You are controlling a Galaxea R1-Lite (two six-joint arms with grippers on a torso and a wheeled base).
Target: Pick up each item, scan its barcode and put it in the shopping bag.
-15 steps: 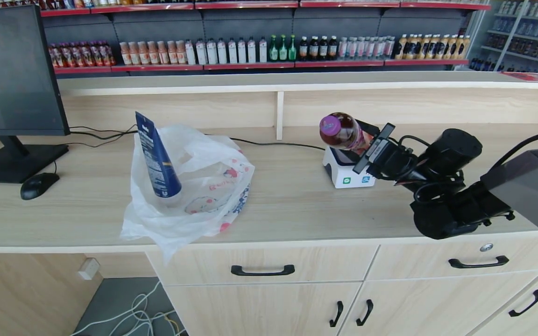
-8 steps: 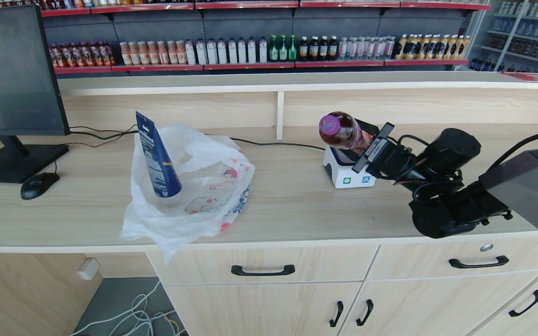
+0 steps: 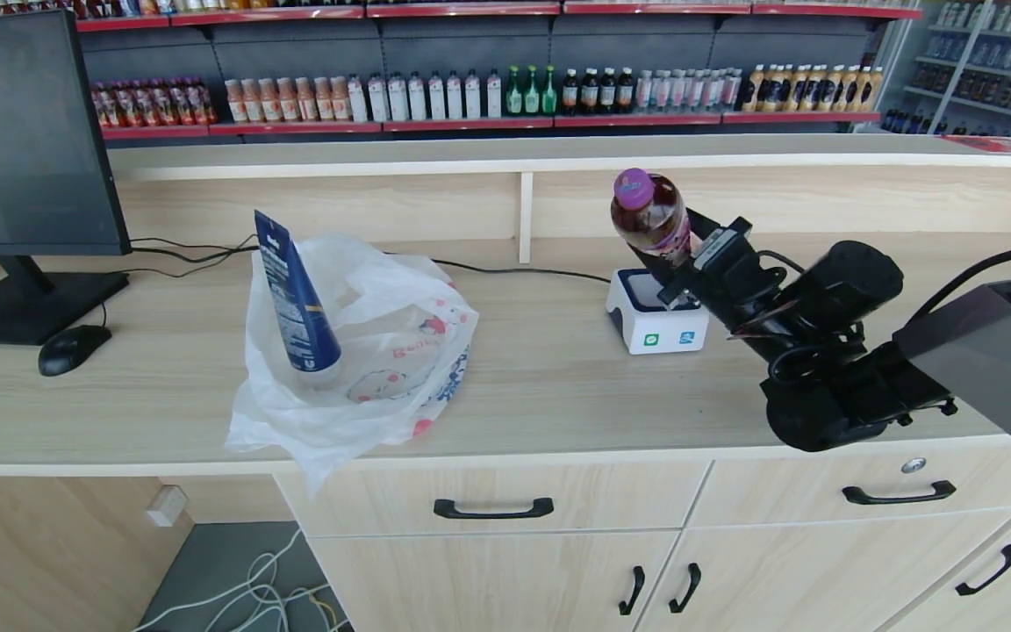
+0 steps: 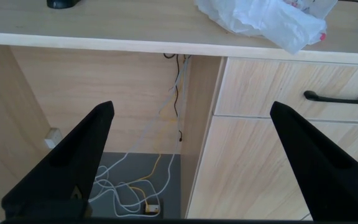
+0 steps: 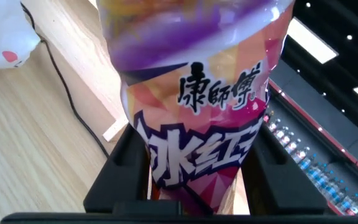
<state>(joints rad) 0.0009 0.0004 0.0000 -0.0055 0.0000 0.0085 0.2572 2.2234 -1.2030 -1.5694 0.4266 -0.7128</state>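
My right gripper point(image 3: 679, 254) is shut on a drink bottle point(image 3: 650, 216) with a purple cap and a pink label, held tilted above the white barcode scanner point(image 3: 656, 312) on the counter. In the right wrist view the bottle point(image 5: 197, 118) sits between the black fingers point(image 5: 120, 168). A white plastic shopping bag point(image 3: 365, 342) lies open on the counter's left half, with a blue tube point(image 3: 293, 294) standing in it. My left gripper point(image 4: 191, 162) hangs open below the counter edge, in front of the cabinet, and part of the bag point(image 4: 266, 18) shows above it.
A black monitor point(image 3: 23, 140) and a mouse point(image 3: 73, 348) stand at the counter's left end. A black cable point(image 3: 505, 269) runs along the back from the scanner. A raised wooden ledge point(image 3: 558, 167) borders the back. Drawers with black handles point(image 3: 493, 508) are below.
My right gripper has lifted the bottle up from just over the scanner and tipped it more upright. The bag, the tube and the scanner have not moved.
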